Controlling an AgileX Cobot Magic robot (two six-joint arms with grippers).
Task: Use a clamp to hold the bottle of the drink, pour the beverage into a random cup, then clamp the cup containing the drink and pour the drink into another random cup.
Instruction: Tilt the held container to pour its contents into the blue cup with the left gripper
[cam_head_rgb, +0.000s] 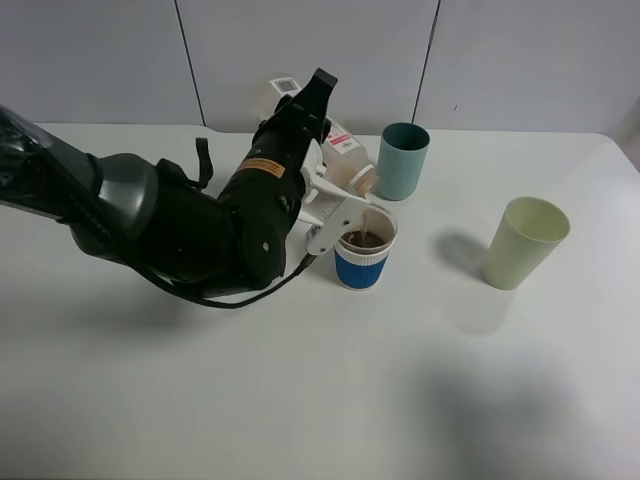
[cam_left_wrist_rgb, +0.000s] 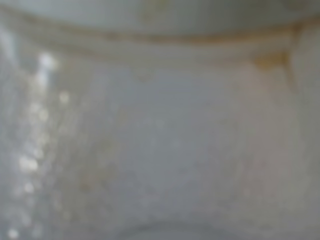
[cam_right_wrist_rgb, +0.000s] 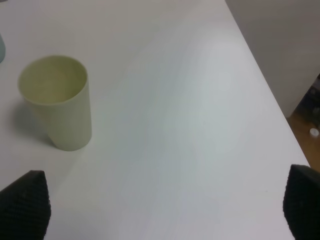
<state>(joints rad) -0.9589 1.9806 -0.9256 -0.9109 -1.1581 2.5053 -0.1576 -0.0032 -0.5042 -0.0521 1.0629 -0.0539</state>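
Note:
My left gripper (cam_head_rgb: 333, 196), black jaws on a bulky black arm, is shut on the clear bottle (cam_head_rgb: 345, 150) and holds it tilted, neck down over the blue-banded cup (cam_head_rgb: 362, 265). A thin stream runs from the neck into that cup, where dark brown beverage (cam_head_rgb: 365, 240) lies. The left wrist view is filled by the blurred bottle wall (cam_left_wrist_rgb: 160, 140). The pale yellow-green cup (cam_head_rgb: 525, 243) stands upright and empty to the right. My right gripper (cam_right_wrist_rgb: 162, 210) is open near it, with the pale cup (cam_right_wrist_rgb: 57, 102) ahead; its black fingertips (cam_right_wrist_rgb: 22, 205) hold nothing.
A teal cup (cam_head_rgb: 403, 160) stands just behind the blue-banded cup, close to the bottle's neck. The white table (cam_head_rgb: 300, 400) ends at an edge (cam_right_wrist_rgb: 260, 75) beside the right gripper, with floor beyond. The right arm does not show in the high view.

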